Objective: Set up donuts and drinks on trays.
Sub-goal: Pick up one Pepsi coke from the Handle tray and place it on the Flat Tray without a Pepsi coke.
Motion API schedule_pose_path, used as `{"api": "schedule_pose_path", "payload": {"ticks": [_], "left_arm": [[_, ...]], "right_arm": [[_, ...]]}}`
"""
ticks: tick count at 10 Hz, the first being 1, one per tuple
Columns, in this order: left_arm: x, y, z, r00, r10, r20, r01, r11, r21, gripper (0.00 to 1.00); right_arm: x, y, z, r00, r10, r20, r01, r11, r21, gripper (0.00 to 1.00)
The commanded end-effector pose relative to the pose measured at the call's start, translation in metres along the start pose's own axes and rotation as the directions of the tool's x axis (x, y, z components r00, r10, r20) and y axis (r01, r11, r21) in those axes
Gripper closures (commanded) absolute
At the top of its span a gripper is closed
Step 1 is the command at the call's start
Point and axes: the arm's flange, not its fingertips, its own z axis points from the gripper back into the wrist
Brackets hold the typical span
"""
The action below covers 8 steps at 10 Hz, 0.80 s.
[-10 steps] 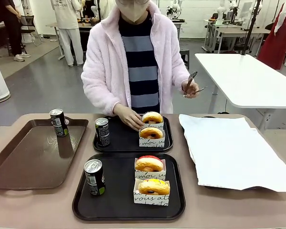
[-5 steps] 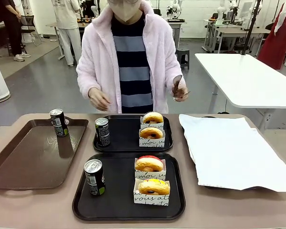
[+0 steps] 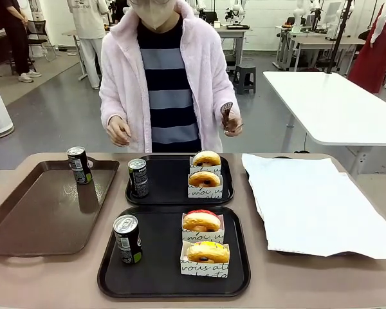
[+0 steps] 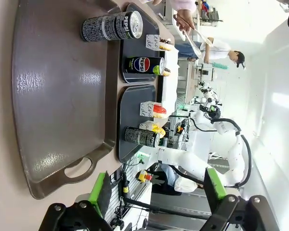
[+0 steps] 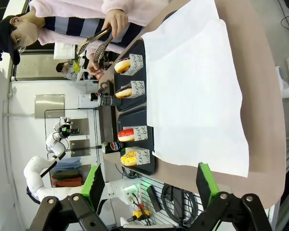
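Two black square plastic trays loaded, both arms idle with fingers spread and empty.
Near tray [image 3: 235, 283] by the bench's front edge and far tray [image 3: 174, 193] behind it each hold one slim dark can [image 3: 127, 239] upright at left and two sleeved ring donuts [image 3: 201, 222] at right. Third can [image 3: 79, 165] stands at the brown rectangular tray's [image 3: 32, 219] far edge. Cans: rigid, slick, take mid-body. Donuts: soft, take by the sleeve. Person's hand holds metal tongs [image 3: 226, 116].
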Motion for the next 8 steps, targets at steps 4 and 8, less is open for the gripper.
{"api": "schedule_pose_path", "payload": {"ticks": [4,8], "left_arm": [[-0.0032,-0.0043,-0.0010,1.000,0.021,0.007,-0.021,1.000,0.013,0.00],[-0.0032,-0.0043,-0.0010,1.000,0.021,0.007,-0.021,1.000,0.013,0.00]], "right_arm": [[0.0020,0.0006,-0.0004,1.000,0.014,0.008,-0.014,1.000,0.020,0.00],[0.0020,0.0006,-0.0004,1.000,0.014,0.008,-0.014,1.000,0.020,0.00]]}}
